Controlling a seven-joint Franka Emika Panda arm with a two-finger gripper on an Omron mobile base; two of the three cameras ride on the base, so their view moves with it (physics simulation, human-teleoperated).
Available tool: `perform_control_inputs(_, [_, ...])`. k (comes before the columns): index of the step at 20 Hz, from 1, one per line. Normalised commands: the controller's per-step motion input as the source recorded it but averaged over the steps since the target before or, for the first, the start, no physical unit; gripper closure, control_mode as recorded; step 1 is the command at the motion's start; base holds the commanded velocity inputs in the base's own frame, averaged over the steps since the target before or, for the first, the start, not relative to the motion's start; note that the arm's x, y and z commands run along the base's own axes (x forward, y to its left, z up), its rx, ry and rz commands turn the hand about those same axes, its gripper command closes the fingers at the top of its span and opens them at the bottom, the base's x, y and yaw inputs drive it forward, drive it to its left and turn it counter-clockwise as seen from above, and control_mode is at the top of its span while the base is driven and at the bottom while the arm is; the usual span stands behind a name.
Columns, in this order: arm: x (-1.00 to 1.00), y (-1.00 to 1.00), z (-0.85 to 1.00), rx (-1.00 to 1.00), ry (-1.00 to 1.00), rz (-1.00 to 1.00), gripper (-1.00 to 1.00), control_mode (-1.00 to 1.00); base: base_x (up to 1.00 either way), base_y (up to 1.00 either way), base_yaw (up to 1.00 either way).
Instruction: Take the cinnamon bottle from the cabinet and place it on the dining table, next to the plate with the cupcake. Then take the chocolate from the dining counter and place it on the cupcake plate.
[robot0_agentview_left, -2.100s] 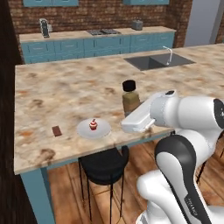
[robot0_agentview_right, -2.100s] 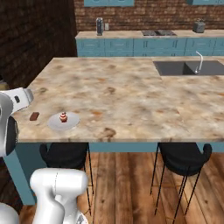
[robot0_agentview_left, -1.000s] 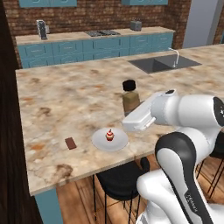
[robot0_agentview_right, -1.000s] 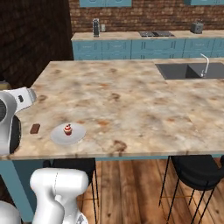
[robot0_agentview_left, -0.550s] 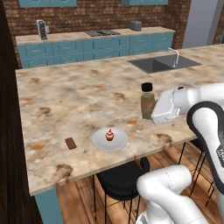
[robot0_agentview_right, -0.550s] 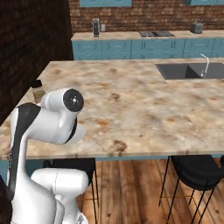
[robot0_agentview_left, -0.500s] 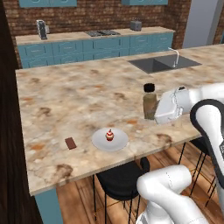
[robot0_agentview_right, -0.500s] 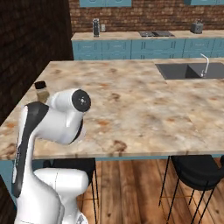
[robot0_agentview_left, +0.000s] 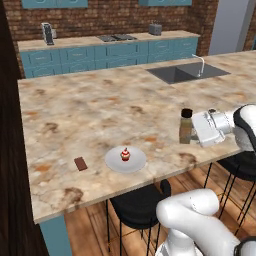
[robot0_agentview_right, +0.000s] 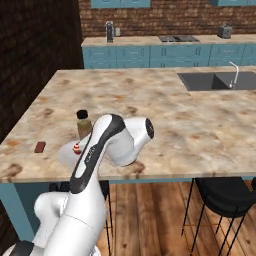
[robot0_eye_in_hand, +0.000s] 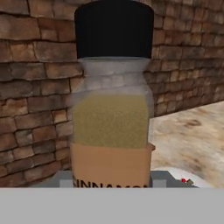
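Your fingers (robot0_agentview_left: 192, 131) are clamped on the cinnamon bottle (robot0_agentview_left: 186, 126), upright at right of centre in the left base view, above the worktop (robot0_agentview_left: 100, 115). Set it down too far right and it lands well apart from the cupcake plate (robot0_agentview_left: 126, 160); release high and it may topple.

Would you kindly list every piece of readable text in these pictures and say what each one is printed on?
"INNAMO": cut off by the grey gripper body at the bottom of the hand view, on the brown label of the cinnamon bottle, evidently part of "CINNAMON".
The same bottle in both base views: label too small to read.
No other text is legible in the kitchen.
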Motion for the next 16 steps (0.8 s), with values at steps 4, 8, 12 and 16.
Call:
perform_control_inputs(4, [0.73,-0.09,-0.67,0.03,0.00,0.18,1.00,-1.00,0.00,0.00,0.00])
perform_control_inputs(8, [0.90,0.02,-0.62,0.02,0.03,0.04,1.00,-1.00,0.00,0.00,0.00])
perform_control_inputs(12, [0.80,0.06,-0.67,0.02,0.01,0.00,1.00,-1.00,0.00,0.00,0.00])
perform_control_inputs(16, [0.65,0.24,-0.81,0.00,0.02,0.00,1.00,-1.00,0.00,0.00,0.00])
